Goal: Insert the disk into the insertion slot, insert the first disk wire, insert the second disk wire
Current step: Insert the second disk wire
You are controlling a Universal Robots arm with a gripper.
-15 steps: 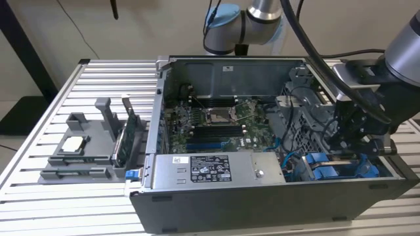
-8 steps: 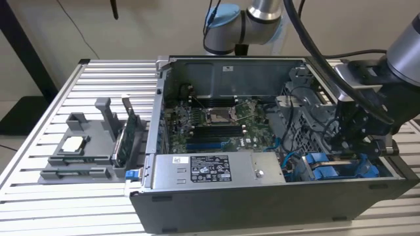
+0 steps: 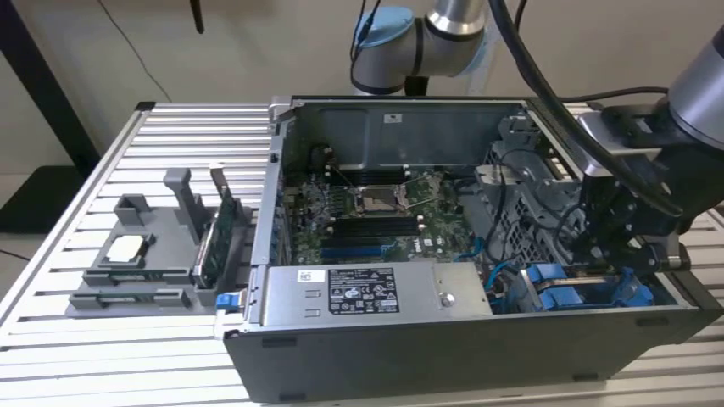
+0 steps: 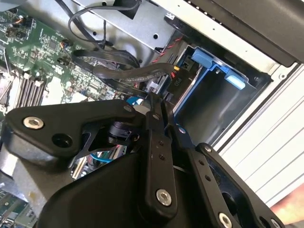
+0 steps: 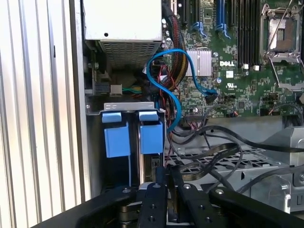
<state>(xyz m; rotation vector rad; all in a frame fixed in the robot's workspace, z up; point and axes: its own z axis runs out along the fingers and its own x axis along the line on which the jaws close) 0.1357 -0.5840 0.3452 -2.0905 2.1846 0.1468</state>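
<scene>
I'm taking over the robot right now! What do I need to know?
Gripper: low inside the computer case, right over the drive bay; its grip cannot be told.
Disk: its blue carrier looks slotted in the bay, beside a second blue carrier.
Done: disk apparently inserted.
Left: black wires lie loose by the gripper; plugged or not, cannot tell.

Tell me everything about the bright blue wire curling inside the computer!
The blue wire is thin, smooth and shiny, like plastic. In the first wrist view it bends in a big arch over the green circuit board. One end goes into a small dark plug on that board. The other side drops past a bunch of red and black wires beside the blue carriers. Nothing grips it.
</scene>
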